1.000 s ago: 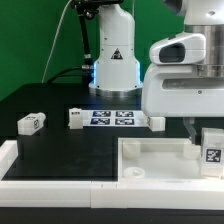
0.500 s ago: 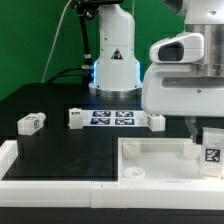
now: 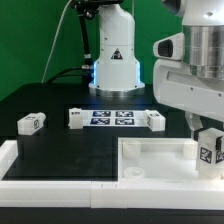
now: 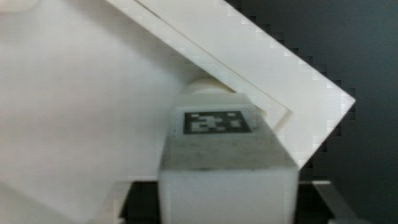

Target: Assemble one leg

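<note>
My gripper (image 3: 207, 140) is shut on a white leg (image 3: 210, 152) with a fiducial tag, holding it at the near right corner of the large white tray (image 3: 150, 160). In the wrist view the leg (image 4: 222, 150) fills the middle, tag facing the camera, its end at the tray's corner rim (image 4: 267, 70). Black fingers (image 4: 139, 200) clamp both sides of the leg. Three more legs lie on the black table: one at the exterior view's left (image 3: 32, 123), one beside the marker board (image 3: 75, 118), one at its right end (image 3: 153, 121).
The marker board (image 3: 112, 118) lies at mid table. The robot base (image 3: 113, 60) stands behind it. A white rail (image 3: 60, 170) runs along the table's front left edge, joining the tray.
The gripper has turned in place, and the held leg now sits turned at the tray's corner.
</note>
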`<state>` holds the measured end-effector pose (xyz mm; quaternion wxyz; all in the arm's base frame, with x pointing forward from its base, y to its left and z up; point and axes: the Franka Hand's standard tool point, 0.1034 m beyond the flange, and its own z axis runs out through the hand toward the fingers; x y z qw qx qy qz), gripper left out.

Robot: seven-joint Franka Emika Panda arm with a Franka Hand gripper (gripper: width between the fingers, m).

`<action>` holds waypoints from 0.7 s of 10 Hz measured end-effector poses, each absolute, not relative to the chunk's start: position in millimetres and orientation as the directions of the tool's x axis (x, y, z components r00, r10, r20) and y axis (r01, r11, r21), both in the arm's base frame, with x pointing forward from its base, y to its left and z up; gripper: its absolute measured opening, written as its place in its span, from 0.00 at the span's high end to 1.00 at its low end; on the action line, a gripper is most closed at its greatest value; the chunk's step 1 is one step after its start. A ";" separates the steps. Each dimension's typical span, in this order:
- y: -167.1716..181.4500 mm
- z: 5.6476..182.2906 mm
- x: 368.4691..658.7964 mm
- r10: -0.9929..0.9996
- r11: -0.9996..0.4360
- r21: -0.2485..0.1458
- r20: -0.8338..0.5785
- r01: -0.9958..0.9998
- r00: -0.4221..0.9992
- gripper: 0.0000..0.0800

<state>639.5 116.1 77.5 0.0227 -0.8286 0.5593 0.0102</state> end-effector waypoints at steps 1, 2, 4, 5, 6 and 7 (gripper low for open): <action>115.5 77.5 639.1 -0.974 -0.221 -0.018 -0.041 -0.975 0.221 0.64; 114.7 77.1 638.8 -0.986 -0.160 -0.015 -0.047 -0.987 0.160 0.64; 113.3 76.6 638.4 -0.997 0.024 -0.005 -0.068 -1.000 -0.024 0.64; 114.0 76.7 638.3 -0.985 0.156 0.005 -0.074 -0.988 -0.156 0.64; 114.0 76.6 638.3 -0.991 0.110 0.001 -0.073 -0.994 -0.110 0.64; 114.1 76.6 638.3 -0.995 0.064 -0.002 -0.073 -0.998 -0.064 0.40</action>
